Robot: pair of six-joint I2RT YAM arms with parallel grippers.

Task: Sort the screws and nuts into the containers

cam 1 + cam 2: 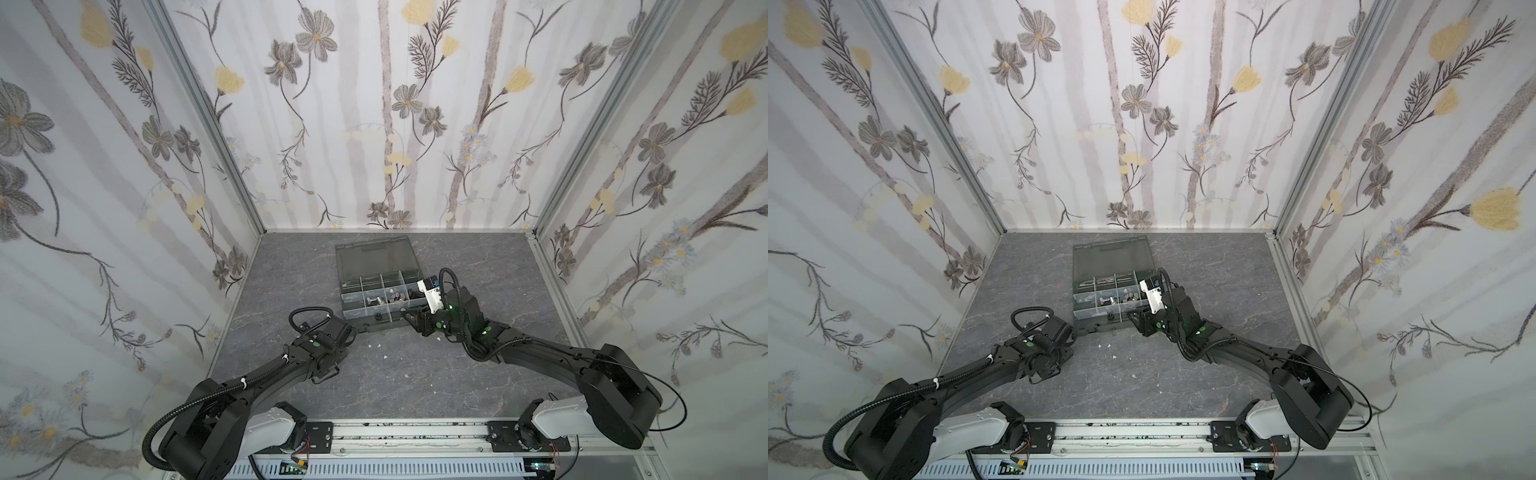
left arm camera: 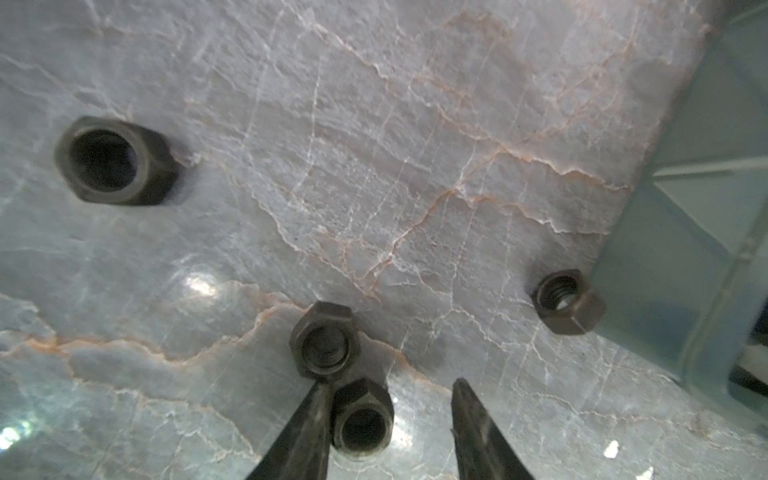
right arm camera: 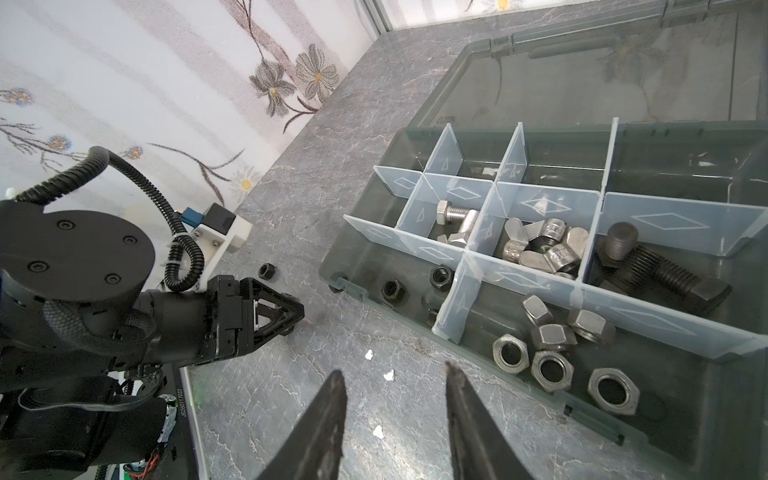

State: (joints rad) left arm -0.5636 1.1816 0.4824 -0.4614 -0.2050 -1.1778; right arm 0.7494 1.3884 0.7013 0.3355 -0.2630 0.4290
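On mid-bench (image 2: pixel 415 166) by the box's (image 3: pixel 399 323) corner, left gripper (image 2: pixel 390 383) straddles a black nut (image 2: pixel 361 424), jaws spread; right gripper (image 3: pixel 395 368) gapes empty.

1. A small printed code, roughly "J826011033" with the digits unsure, runs along a dark panel (image 3: pixel 181 403) beside the table's (image 3: pixel 291 199) edge.
2. Marks on the organizer lid (image 3: pixel 446 119) and the wing nuts (image 3: pixel 555 253) are too blurred to read.

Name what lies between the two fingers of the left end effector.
One black nut on the tabletop, close against one finger, clear of the other; the left wrist view shows it.
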